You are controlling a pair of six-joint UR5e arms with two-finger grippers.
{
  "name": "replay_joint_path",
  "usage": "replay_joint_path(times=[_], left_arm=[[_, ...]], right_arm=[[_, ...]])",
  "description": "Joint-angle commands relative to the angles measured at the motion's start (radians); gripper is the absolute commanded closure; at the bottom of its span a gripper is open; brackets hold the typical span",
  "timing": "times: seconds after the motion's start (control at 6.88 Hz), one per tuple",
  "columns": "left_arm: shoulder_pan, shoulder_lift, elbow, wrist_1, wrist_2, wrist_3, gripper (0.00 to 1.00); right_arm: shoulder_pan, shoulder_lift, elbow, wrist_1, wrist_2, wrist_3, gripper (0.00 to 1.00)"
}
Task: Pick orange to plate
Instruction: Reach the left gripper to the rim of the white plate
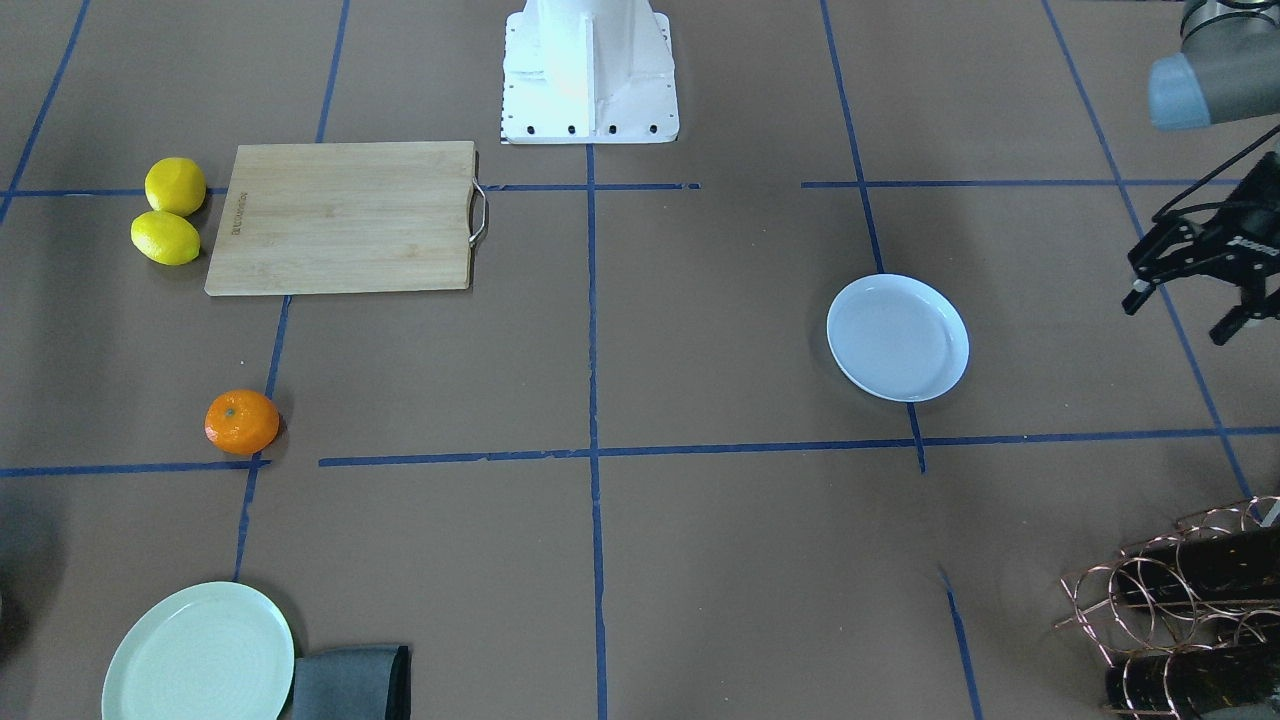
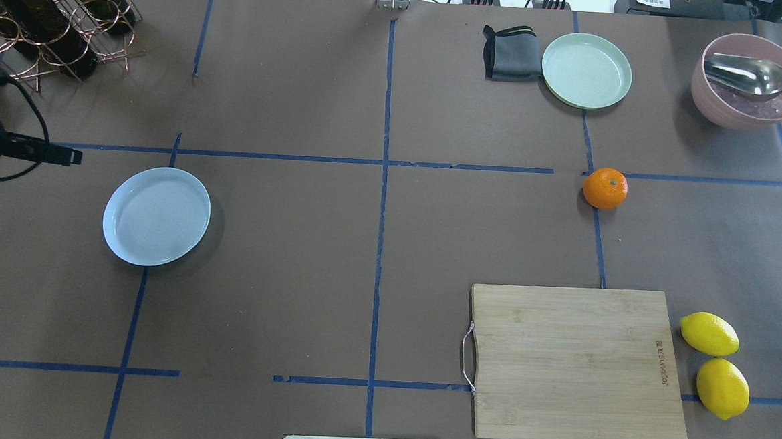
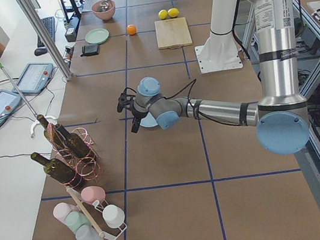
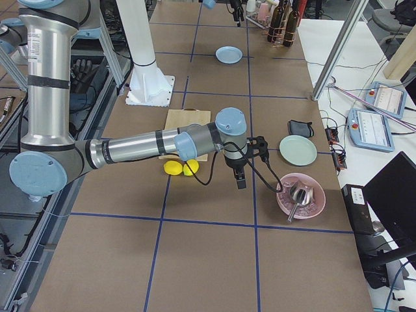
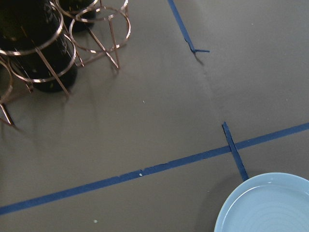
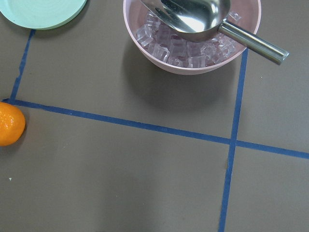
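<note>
Overhead exterior: round orange (image 2: 605, 188) sits well apart from smooth, shallow plate (image 2: 156, 216) — both on the table top.

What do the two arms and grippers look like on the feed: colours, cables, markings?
Both are silver-grey tubes with pale-blue joint caps and black bands. The left arm has a white printed label on its upright link. The left gripper is black and angular, with white lettering and a black cable. The right arm leads to the right gripper, also black, with looping black cables.
</note>
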Motion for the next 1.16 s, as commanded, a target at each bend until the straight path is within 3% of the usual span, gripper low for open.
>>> replay_joint_path(times=[0.0, 0.29, 0.73, 1.02], left_arm=[[0.113, -0.001, 0.011, -0.003, 0.081, -0.139, 0.0], [0.169, -0.004, 0.04, -0.008, 0.13, -0.188, 0.04], [0.184, -0.007, 0.07, -0.011, 0.131, -0.188, 0.3], [0.212, -0.009, 0.071, -0.011, 0.131, -0.188, 0.33]], right_arm=[[0.0, -0.002, -0.002, 0.002, 0.014, 0.024, 0.0], [0.001, -0.002, 0.0, 0.002, 0.014, 0.021, 0.0], [0.001, -0.002, 0.003, 0.002, 0.014, 0.021, 0.0], [0.0, -0.002, 0.001, 0.002, 0.014, 0.023, 0.0]])
